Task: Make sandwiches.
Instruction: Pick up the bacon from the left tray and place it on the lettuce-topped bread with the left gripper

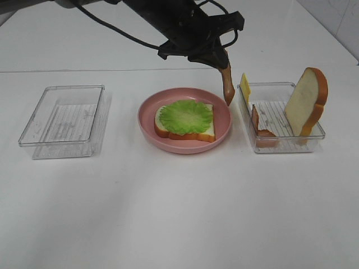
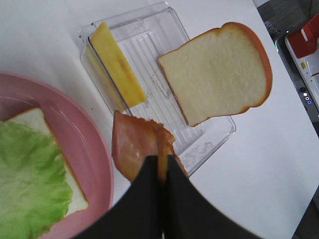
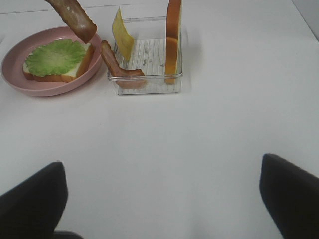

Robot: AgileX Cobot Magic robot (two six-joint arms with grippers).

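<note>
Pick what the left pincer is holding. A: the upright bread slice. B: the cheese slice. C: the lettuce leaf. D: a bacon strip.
D: the left pincer is shut on a bacon strip that hangs down from it beside the pink plate.

Black arm [image 1: 185, 25] with a looping black cable [image 1: 118, 32], ending in smooth matte black jaws

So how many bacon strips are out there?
2. One bacon strip hangs from the left gripper above the right rim of the pink plate; the other strip leans inside the clear container on the right. None looks hidden.
</note>
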